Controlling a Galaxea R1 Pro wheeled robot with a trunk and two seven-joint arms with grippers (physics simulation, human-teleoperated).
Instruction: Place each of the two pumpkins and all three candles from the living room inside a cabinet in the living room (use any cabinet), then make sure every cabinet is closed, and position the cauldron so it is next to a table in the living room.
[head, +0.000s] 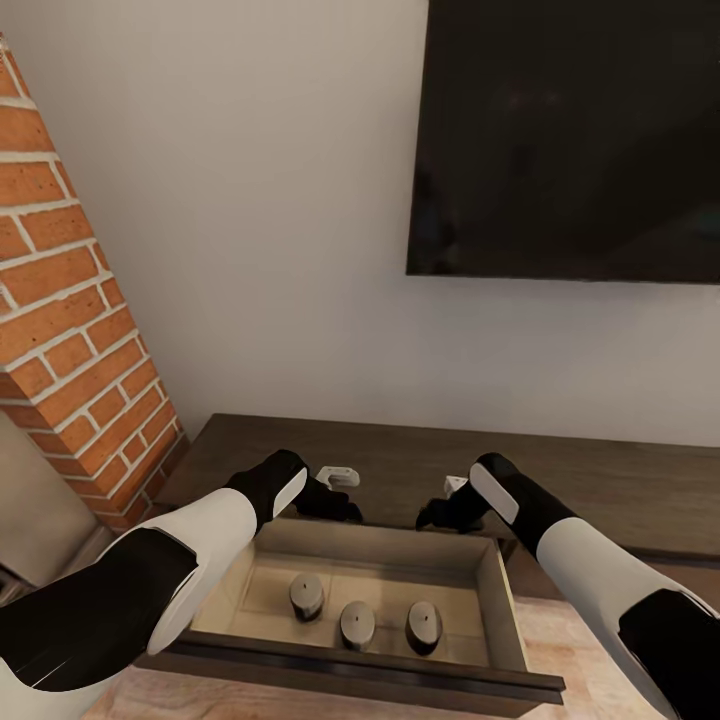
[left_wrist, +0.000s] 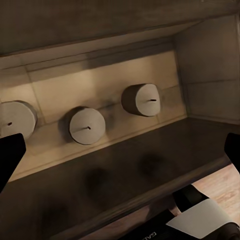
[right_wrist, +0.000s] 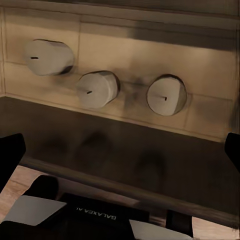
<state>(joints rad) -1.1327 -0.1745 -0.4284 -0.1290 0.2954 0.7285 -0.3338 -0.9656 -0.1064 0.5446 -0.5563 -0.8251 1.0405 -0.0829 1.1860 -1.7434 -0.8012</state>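
I stand before the cabinet (head: 600, 480) with one drawer (head: 500, 610) pulled out toward me. All three candles (head: 358, 625) stand upright in it on the pale bottom, in a loose row near the front, apart from one another: one toward 9 o'clock, one in the middle, one toward 3 o'clock. Both wrist views look down on their tops and small wicks.

My left pincer (head: 335, 502) hangs over the drawer's back edge at about 11 o'clock from the candles, and my right pincer (head: 440, 512) at about 1 o'clock. In each wrist view the dark fingertips sit far apart at the edges with nothing between them, so I take both pincers as spread and empty.

As I judge it, the candle part is done. The drawer is not yet shut. No pumpkin lies in this drawer, and I see no cauldron here, so the two pumpkins, the closing and the cauldron beside a table are what I count as left. I would leave this drawer out until the pumpkins are in, or push it home by its front rail. A dark screen (head: 570, 140) hangs on the wall above, and brick (head: 70, 330) stands at 9 o'clock.
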